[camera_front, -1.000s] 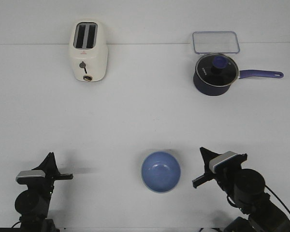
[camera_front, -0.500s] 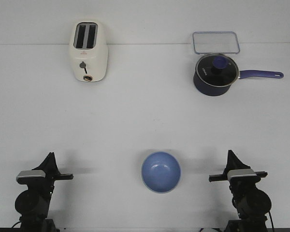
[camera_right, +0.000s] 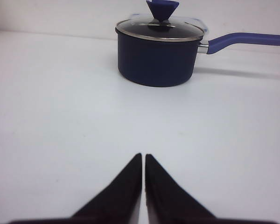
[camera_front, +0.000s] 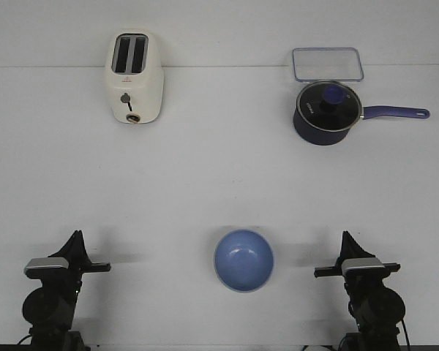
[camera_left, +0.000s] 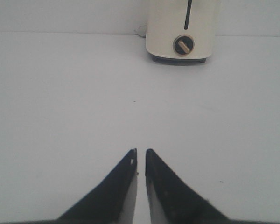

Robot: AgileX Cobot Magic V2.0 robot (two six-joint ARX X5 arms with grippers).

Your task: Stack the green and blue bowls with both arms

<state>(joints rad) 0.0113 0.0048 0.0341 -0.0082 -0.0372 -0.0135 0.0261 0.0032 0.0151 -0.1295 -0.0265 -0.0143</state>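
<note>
A light blue bowl point(camera_front: 243, 259) sits upright on the white table, near the front middle. No green bowl shows in any view. My left gripper point(camera_front: 76, 236) rests at the front left, well to the left of the bowl. In the left wrist view the left gripper point(camera_left: 140, 151) is shut with a hairline gap and holds nothing. My right gripper point(camera_front: 346, 237) rests at the front right, to the right of the bowl. In the right wrist view the right gripper point(camera_right: 143, 155) is shut and empty. Neither wrist view shows the bowl.
A cream toaster point(camera_front: 133, 77) stands at the back left and also shows in the left wrist view point(camera_left: 183, 30). A dark navy saucepan point(camera_front: 326, 112) with glass lid and long handle stands at the back right, and in the right wrist view point(camera_right: 157, 55). A clear lid point(camera_front: 326, 63) lies behind it.
My right arm has swung away from the bowl, from a tilted pose beside it to a straight pose at the front right. The left arm and the bowl have not moved.
</note>
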